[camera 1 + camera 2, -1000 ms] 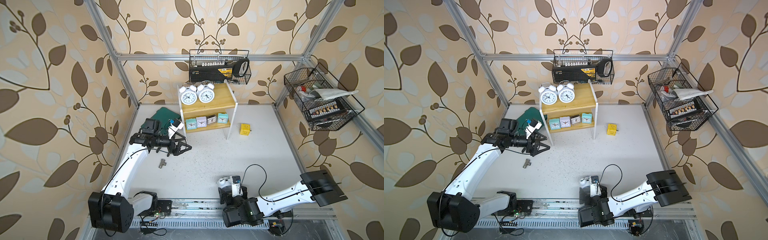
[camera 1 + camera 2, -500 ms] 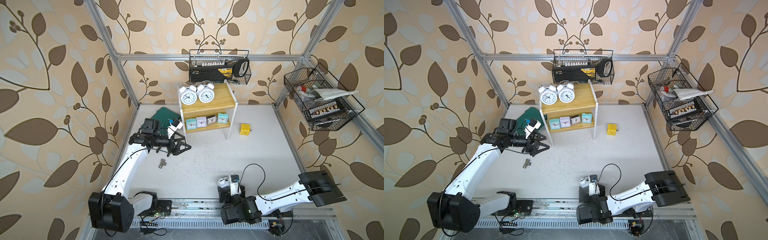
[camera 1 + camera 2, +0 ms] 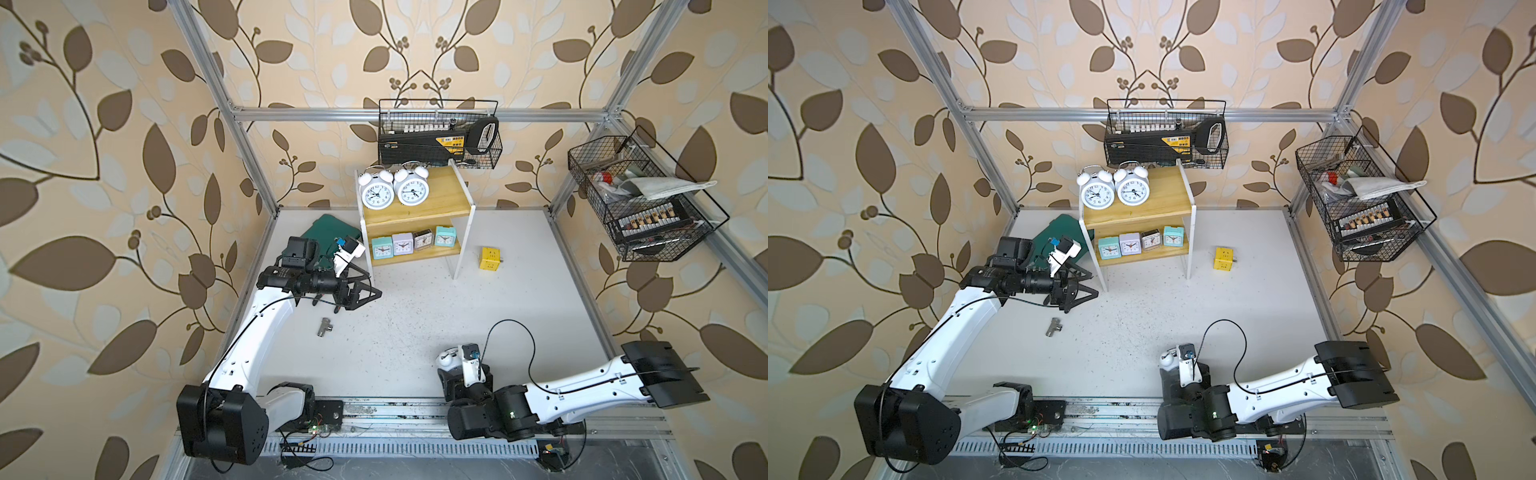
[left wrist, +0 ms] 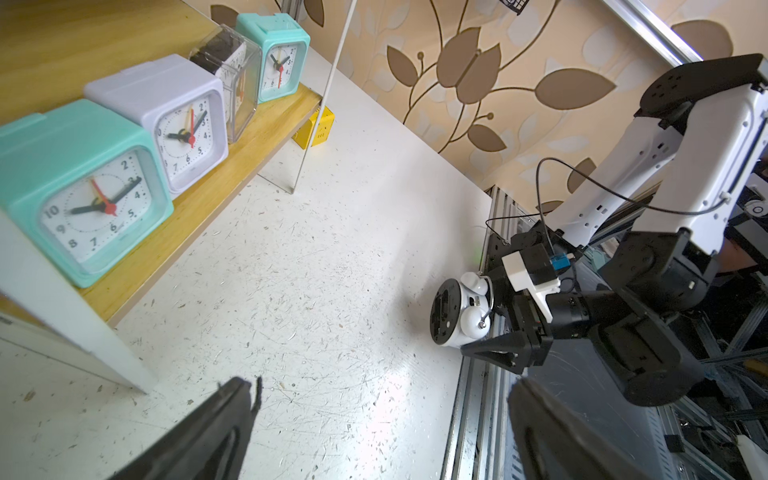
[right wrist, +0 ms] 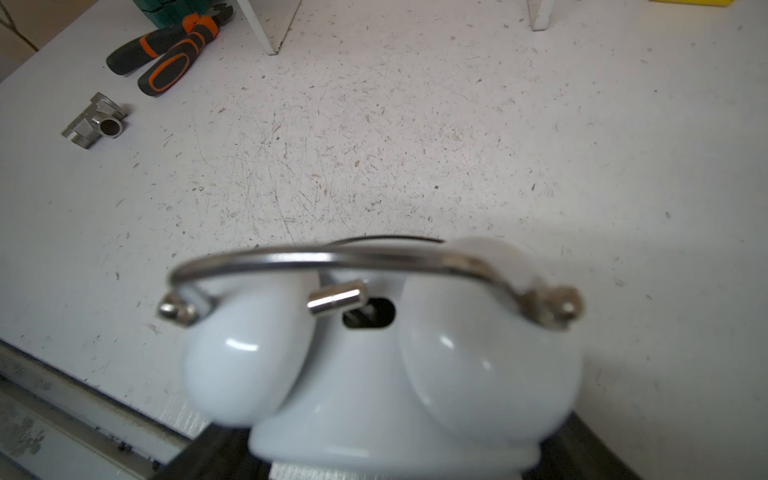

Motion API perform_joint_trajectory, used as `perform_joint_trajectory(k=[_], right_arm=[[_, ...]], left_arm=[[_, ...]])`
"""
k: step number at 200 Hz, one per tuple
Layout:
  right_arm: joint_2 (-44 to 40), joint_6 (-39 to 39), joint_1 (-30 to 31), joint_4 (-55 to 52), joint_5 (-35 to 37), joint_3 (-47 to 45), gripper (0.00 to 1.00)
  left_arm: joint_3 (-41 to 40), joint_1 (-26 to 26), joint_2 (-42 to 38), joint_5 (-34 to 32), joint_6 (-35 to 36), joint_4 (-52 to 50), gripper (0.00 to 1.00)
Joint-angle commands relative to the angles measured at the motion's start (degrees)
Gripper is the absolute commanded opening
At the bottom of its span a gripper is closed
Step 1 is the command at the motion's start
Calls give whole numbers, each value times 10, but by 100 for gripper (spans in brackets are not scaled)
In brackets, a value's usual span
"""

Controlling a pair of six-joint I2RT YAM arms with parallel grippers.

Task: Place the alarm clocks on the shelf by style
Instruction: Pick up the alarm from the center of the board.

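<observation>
The shelf (image 3: 436, 197) stands at the back, in both top views. Two white twin-bell alarm clocks (image 3: 376, 194) (image 3: 411, 191) sit on its top board. The lower board holds a row of square clocks: mint (image 3: 382, 248), lilac (image 3: 402, 244), grey (image 3: 423, 240), mint (image 3: 445, 236). A third twin-bell clock (image 3: 445, 358) (image 5: 374, 365) is at the table's near edge, between the fingers (image 4: 498, 347) of my right gripper (image 3: 451, 370). The clock's body hides how tightly the jaws hold it. My left gripper (image 3: 372, 286) (image 4: 382, 386) hovers open and empty by the shelf's left leg.
A yellow cube (image 3: 489, 259) lies right of the shelf. A metal pipe fitting (image 3: 325, 327), orange-handled pliers (image 5: 166, 58) and a green case (image 3: 328, 226) lie on the left. Black wire baskets (image 3: 438, 135) (image 3: 640, 199) hang on the walls. A metal rail (image 3: 415, 409) runs along the near edge.
My right gripper's jaws have narrowed round the twin-bell clock at the near edge, and that arm has shifted slightly. The left arm has barely moved.
</observation>
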Motion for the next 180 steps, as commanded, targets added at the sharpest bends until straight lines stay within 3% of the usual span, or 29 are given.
perform_joint_trajectory(k=[1, 33, 74, 134, 180], right_arm=[[-57, -104, -32, -12, -11, 20, 65], [-121, -217, -129, -32, -115, 68, 63], [-102, -342, -238, -151, -208, 219, 64], [-22, -496, -341, -243, -246, 460, 65], [41, -548, -426, -272, -296, 615, 64]], left_arm=[[3, 6, 0, 22, 11, -5, 99], [4, 8, 0, 22, 12, -7, 99], [6, 8, -1, 22, 11, -9, 99], [9, 10, -5, 18, 11, -11, 99], [9, 12, -7, 17, 12, -11, 99]])
